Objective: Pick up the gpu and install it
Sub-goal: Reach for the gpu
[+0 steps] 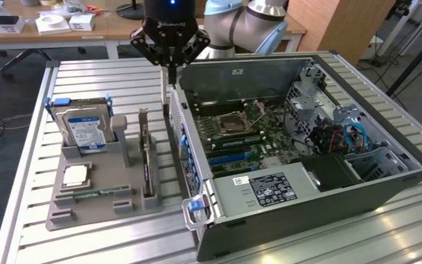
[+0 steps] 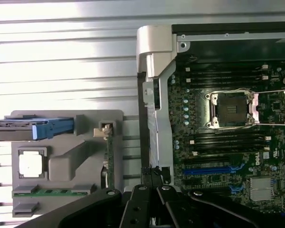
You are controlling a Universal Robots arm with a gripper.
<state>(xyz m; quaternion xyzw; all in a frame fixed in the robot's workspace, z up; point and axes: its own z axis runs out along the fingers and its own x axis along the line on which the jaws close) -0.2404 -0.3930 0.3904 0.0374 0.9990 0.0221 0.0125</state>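
The claw hangs clenched over the rear wall of the open case, its fingertips pressed together. As far as the wrist view lets me judge, it seems to hold nothing.

The gpu stands on edge in a slot of the grey holder, on the side of the holder nearest the case. In the wrist view it shows as a thin dark-green strip with its pale bracket end towards the top of the slot. It is apart from the claw, not touched.

On the same holder a hard drive with a blue label stands upright at the far end. A CPU lies flat in front of it, and a RAM stick lies beside the CPU, near the holder's front edge.

Inside the case the motherboard lies bare, with its socket open. The holder and the case stand side by side on the slatted table.
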